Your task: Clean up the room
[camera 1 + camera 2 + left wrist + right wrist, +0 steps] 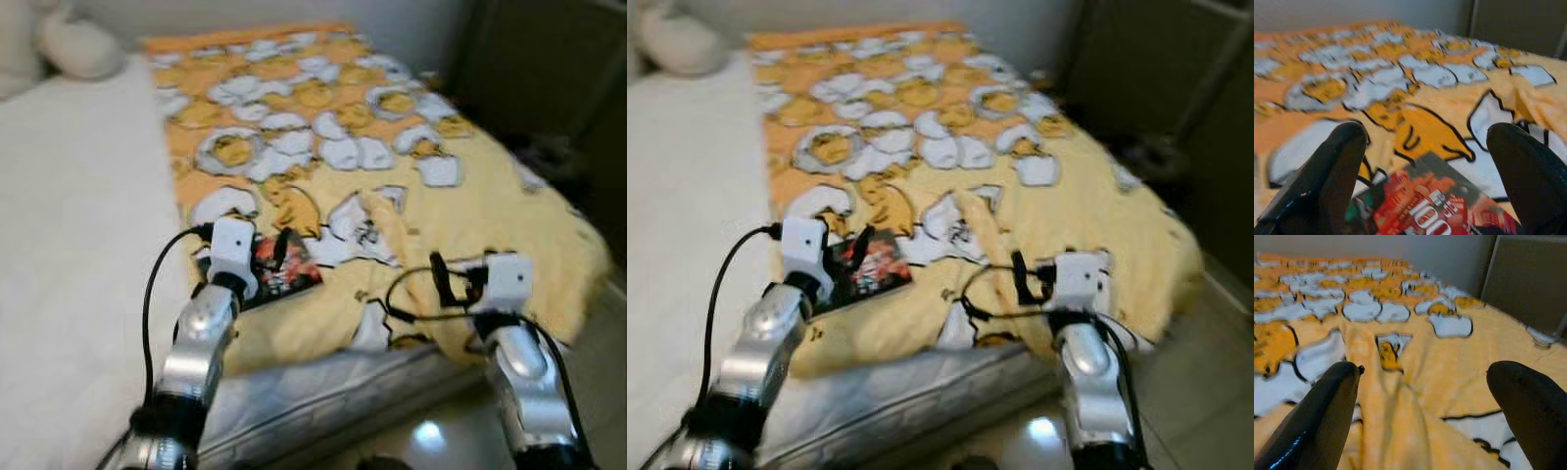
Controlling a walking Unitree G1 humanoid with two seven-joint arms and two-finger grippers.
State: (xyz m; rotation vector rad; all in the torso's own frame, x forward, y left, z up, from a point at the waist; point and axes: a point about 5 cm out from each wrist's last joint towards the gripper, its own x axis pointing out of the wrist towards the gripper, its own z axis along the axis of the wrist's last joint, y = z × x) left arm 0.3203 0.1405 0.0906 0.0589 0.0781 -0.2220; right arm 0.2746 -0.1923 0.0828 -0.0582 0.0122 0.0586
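Soft, dim indoor light; everything is motion-blurred, and a pale glare spot shines on the glossy tiled floor.

Yellow and orange blanket, dotted with white egg shapes outlined in black, yolk-orange centres. A book with a dark cover splashed red, white lettering on it. White bedsheet, cream pillow. Silver arms, black fingers.
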